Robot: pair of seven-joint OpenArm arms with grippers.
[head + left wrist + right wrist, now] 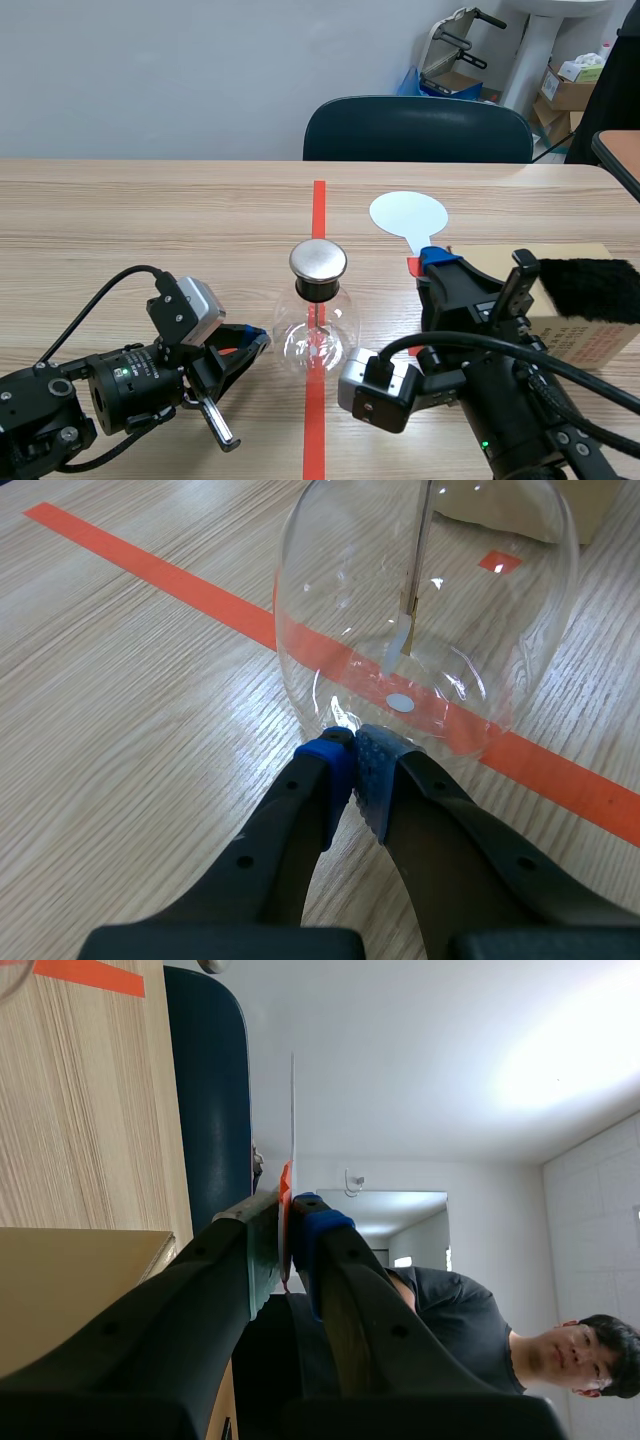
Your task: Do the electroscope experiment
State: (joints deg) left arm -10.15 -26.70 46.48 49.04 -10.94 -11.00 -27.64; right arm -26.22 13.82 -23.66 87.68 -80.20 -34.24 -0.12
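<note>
Left gripper [352,743], closed, seemingly touches electroscope [430,610] wall; right gripper [286,1214] pinches paddle [408,213].

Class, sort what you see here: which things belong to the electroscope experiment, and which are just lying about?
For the job:
glass electroscope
white paddle, held in the right gripper
black fur, probably for rubbing

Lying about:
cardboard box under the fur
dark chair
stacked boxes in the far corner

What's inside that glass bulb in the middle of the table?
Inside the glass bulb a thin rod hangs down, ending in a pale strip. The black collar under the metal cap hides where the rod begins.
</note>
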